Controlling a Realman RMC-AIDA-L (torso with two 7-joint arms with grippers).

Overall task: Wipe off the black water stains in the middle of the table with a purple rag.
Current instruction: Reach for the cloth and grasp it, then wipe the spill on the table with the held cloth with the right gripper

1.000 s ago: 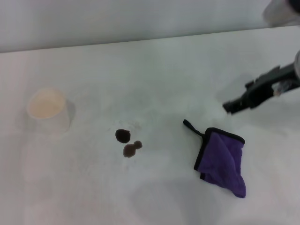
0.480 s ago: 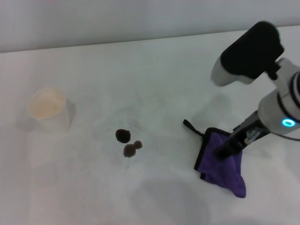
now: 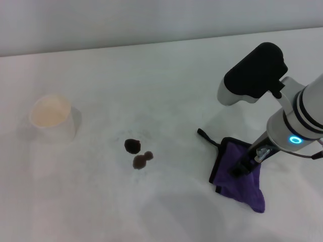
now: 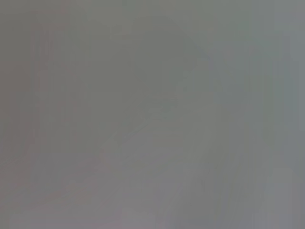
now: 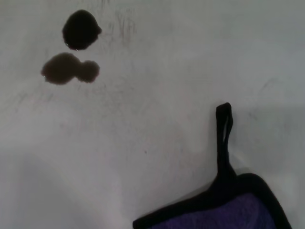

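Directly under the right end effector (image 3: 241,169) lies the purple rag (image 3: 237,176).

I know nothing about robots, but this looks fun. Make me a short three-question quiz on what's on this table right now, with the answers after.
1. True or false: the purple rag already covers the black water stains.
2. Which arm's end effector is at the rag? A) left B) right C) both
3. Fill in: the white cup stands on the robot's ____ side of the stains.

Key:
1. False. The rag lies apart from the stains, with bare table between them.
2. B. The right end effector is down over the rag; the left arm is out of sight.
3. Left.
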